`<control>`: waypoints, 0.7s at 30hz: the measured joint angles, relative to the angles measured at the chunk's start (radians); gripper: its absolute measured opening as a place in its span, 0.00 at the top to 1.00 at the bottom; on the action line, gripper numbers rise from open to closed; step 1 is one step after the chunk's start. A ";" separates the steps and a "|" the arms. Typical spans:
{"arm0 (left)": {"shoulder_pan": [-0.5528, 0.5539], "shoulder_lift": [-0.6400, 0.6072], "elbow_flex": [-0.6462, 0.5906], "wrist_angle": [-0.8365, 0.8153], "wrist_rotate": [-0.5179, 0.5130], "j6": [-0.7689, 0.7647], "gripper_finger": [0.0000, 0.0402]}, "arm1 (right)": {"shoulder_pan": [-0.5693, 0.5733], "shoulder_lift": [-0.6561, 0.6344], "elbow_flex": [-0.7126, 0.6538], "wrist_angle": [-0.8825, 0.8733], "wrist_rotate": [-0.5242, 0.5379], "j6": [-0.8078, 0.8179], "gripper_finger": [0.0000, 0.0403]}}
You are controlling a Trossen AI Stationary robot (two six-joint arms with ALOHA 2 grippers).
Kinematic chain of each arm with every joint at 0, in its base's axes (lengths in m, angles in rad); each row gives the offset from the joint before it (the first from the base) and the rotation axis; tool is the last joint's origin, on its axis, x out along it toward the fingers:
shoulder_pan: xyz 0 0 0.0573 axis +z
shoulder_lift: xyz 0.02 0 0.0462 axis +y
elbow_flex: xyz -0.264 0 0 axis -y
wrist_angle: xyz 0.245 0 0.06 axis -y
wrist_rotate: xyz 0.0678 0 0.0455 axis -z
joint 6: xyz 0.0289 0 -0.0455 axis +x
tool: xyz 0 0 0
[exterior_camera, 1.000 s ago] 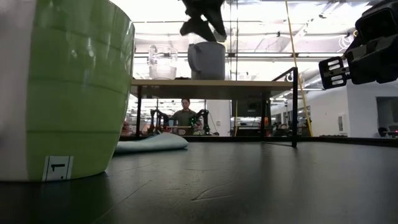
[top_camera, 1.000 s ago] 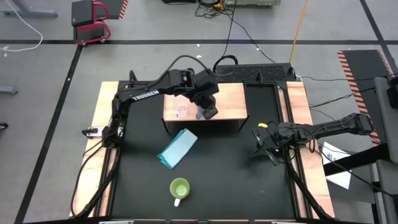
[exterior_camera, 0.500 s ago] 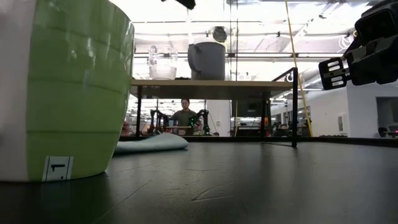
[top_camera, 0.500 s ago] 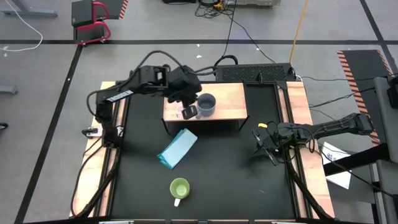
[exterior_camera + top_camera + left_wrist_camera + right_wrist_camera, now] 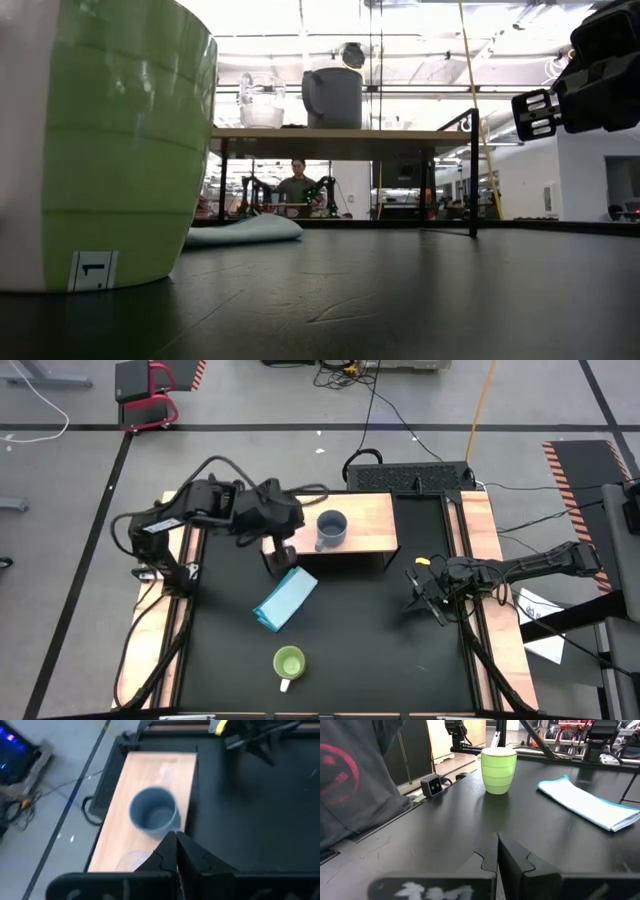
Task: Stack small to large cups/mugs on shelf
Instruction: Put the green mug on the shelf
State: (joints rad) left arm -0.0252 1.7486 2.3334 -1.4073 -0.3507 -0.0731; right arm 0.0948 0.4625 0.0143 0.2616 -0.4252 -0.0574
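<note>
From above, the left gripper [image 5: 283, 552], jaws together and empty, hangs over the shelf's [image 5: 365, 535] left edge; the grey-blue mug [image 5: 331, 529] stands mid-shelf, the lime-green mug [image 5: 289, 664] near the table's [image 5: 380, 640] front edge. At table level, the glass cup [image 5: 261, 100] stands beside the grey-blue mug. By its wrist view, the right gripper [image 5: 496, 851] idles, jaws together, empty; reaching for the green mug, the left arm might clip the blue cloth [image 5: 285, 598].
</note>
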 joint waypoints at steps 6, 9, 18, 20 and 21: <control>-0.022 -0.082 -0.104 -0.035 -0.124 -0.127 1.00 | 0.000 0.000 0.000 0.003 0.000 0.001 1.00; -0.025 -0.175 -0.254 0.049 -0.132 -0.163 1.00 | 0.016 0.000 0.000 0.003 0.000 0.000 1.00; -0.009 -0.542 -0.901 0.678 0.037 -0.085 1.00 | 0.099 0.000 0.000 0.028 0.001 -0.006 1.00; 0.015 -0.611 -1.025 0.795 0.094 -0.090 1.00 | 0.108 -0.001 0.000 0.039 0.002 -0.006 1.00; 0.029 -0.643 -1.082 0.832 0.107 -0.098 1.00 | 0.111 -0.001 0.000 0.048 0.002 -0.006 1.00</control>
State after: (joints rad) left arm 0.0038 1.1053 1.2510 -0.5756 -0.2432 -0.1713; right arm 0.2054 0.4614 0.0143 0.3096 -0.4235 -0.0631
